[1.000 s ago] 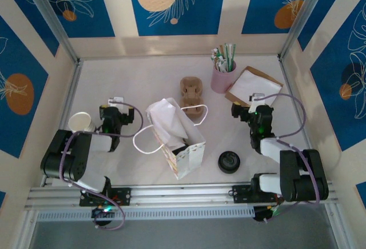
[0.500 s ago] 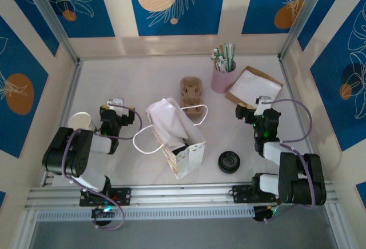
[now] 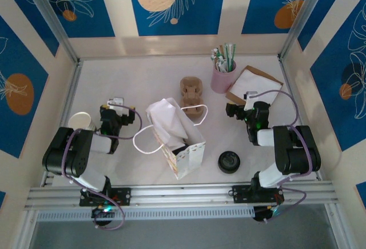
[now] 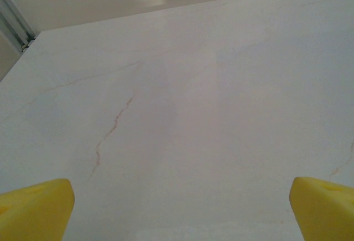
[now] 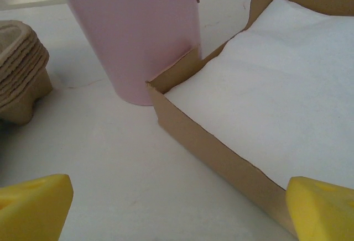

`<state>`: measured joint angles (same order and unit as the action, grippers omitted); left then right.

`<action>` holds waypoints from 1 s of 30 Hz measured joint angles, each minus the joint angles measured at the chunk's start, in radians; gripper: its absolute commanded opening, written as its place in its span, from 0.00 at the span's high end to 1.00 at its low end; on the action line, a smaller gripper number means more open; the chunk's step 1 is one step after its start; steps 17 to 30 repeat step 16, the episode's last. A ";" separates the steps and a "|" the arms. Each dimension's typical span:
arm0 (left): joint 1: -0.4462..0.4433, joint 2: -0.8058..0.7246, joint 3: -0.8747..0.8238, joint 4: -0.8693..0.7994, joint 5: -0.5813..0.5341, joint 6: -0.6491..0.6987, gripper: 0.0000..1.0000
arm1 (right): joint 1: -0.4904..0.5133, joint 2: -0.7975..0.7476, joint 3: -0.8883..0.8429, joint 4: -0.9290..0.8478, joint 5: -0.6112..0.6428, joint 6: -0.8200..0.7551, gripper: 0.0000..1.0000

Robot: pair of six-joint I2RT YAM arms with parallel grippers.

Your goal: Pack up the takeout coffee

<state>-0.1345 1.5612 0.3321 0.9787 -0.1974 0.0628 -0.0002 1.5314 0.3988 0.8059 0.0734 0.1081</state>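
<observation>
The whole desk (image 3: 143, 77) is viewed steeply from above its near edge, with the patterned back wall (image 3: 171, 3) at the top of that picture; everything there is seen small and from far off. The left wrist view is taken low and close over bare desk, facing the far side, and is framed at its lower corners by the yellow tips of the left claw (image 4: 177, 216). The right wrist view is likewise held low, between the tips of the right claw (image 5: 177, 210), very near the pink cup (image 5: 133, 31), the brown tray (image 5: 215, 147) and the stacked pulp carriers (image 5: 19, 75); these three are shared with the overhead view.
</observation>
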 measured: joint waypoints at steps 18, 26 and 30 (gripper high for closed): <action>0.000 0.000 0.004 0.000 0.007 0.000 0.00 | -0.002 0.000 0.003 -0.010 -0.011 0.000 0.01; 0.000 0.000 0.004 0.000 0.007 0.000 0.00 | -0.002 0.000 0.003 -0.010 -0.011 0.000 0.01; 0.000 0.000 0.004 0.000 0.007 0.000 0.00 | -0.002 0.000 0.003 -0.010 -0.011 0.000 0.01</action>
